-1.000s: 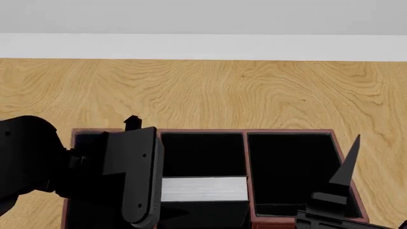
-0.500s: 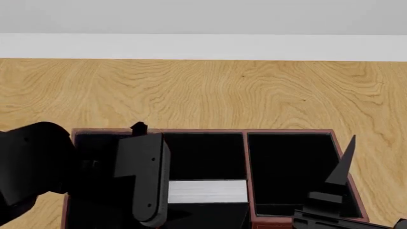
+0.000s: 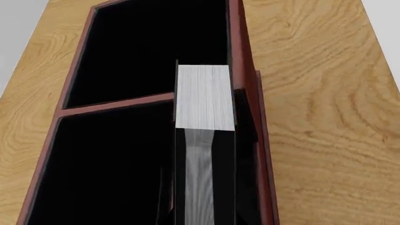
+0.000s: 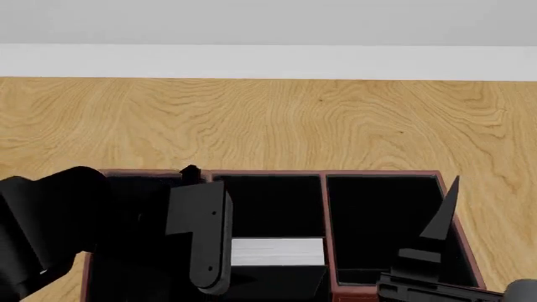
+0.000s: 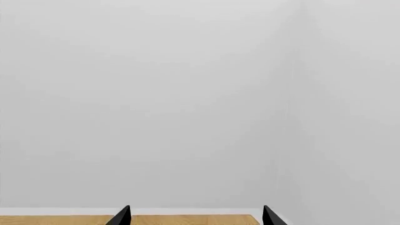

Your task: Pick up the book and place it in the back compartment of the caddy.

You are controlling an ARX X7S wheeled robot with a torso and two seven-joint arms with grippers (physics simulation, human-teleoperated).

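Table [image 4: 277, 119] of light wood fills the head view, with the caddy [image 4: 324, 207] sitting on it. The left gripper [image 3: 203, 206] is closed on the book [image 3: 205, 96], which stands upright, white pages up, in the middle column near the cross divider [image 3: 119, 104]. The back compartment [image 4: 268, 204] shows black beyond it. The right gripper [image 5: 194, 216] is spread open, holding nothing, pointing at a pale wall [image 5: 200, 93].

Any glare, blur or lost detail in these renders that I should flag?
Head view: sharp, flat lighting, no glare, but the caddy interior and left gripper merge into black. Left wrist view: crisp; the book pages read clearly, the black covers vanish against the lining. Right wrist view: almost all featureless grey wall, with only the right gripper tips and a strip of wooden table showing.
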